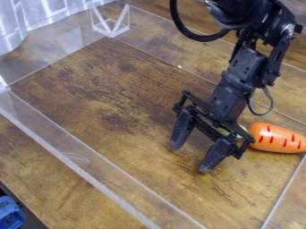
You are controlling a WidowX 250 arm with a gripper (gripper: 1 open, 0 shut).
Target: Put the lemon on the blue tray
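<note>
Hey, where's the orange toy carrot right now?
In the camera view, the orange toy carrot with red marks lies at the right edge, just right of the black robot tool, on the brown wooden surface.

The brown wooden surface [102,98], with darker, scuffed patches and a visible grain, fills most of the view. Clear, see-through plastic walls [86,159] stand along its left and far sides, their straight edges catching pale light. At the upper left, a whitish, translucent panel with vertical folds or ridges [21,20] rises beyond the wooden surface. The lower left corner is dark. Light falls softly over the wood, leaving a mild sheen toward the near part; its source is out of view.
</note>
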